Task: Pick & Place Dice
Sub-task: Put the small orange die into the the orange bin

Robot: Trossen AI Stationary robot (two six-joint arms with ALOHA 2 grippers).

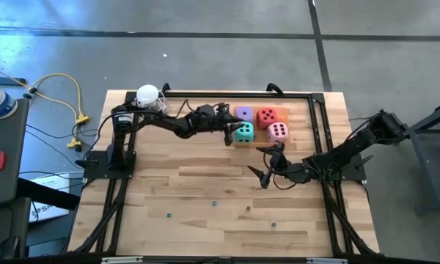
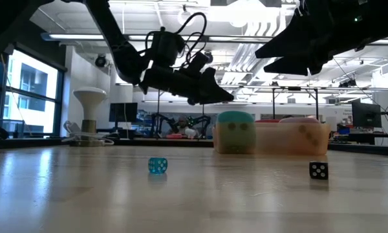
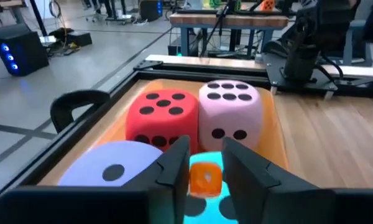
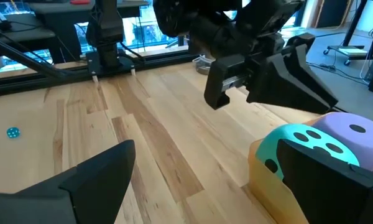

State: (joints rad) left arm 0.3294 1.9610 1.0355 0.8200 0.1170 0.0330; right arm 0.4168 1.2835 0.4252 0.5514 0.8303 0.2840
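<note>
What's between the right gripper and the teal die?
Only bare wooden table and the edge of the orange tray lie between the open right gripper and the teal die. The high view shows this plainly.

Overhead, table-level, two wrist views — all sharing the dice [image 1: 260, 122].
</note>
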